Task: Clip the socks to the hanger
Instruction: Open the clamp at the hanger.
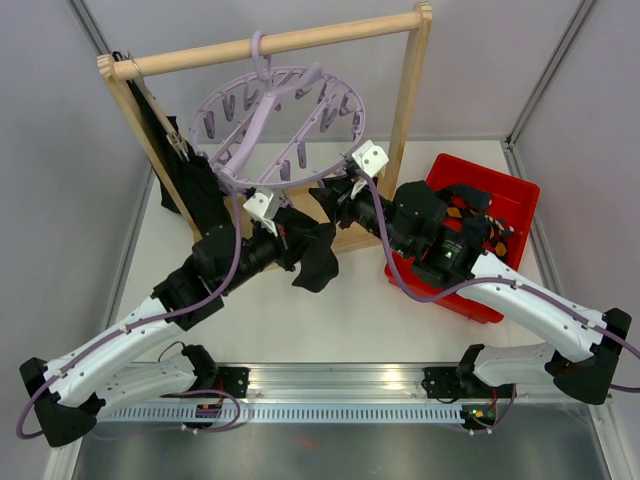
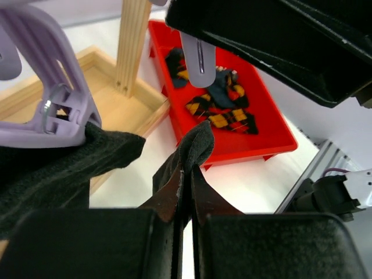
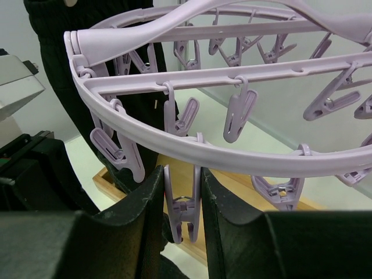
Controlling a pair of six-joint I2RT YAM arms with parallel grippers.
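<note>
The left hand (image 2: 186, 177) is pressed shut on a black sock (image 2: 197, 145), the fabric's edge standing up out of the slit between its pads. From that pinch the sock has no clear long axis. One bunched fold rises from the grip. A wider flap spreads left and lies just under a lilac peg (image 2: 55, 110). From above, the rest of it droops below the hand, clear of the white surface (image 1: 300, 320).

Just past it, the right hand (image 3: 182, 180) is closed to a narrow gap on a single clip (image 3: 182, 212). One finger touches each side of the clip. The clip hangs upright from the near rim of the hanger (image 3: 232, 156), jaws pointing down.

The hanger's round ring sits tilted, its near-left edge lower. Its spokes run to a centre stem, and the hook (image 1: 260, 45) at the top goes over the wooden rail (image 1: 330, 35). The other clips dangle around the ring with nothing in them.

To the right stands a red bin (image 2: 264, 136) on the surface, beside the frame's upright post. It holds a loose heap of argyle socks (image 2: 224, 113), dark with orange, red and yellow diamonds, and some plain dark ones mixed in.

Farthest left, a black cloth (image 1: 185, 175) hangs from the rail's end.
</note>
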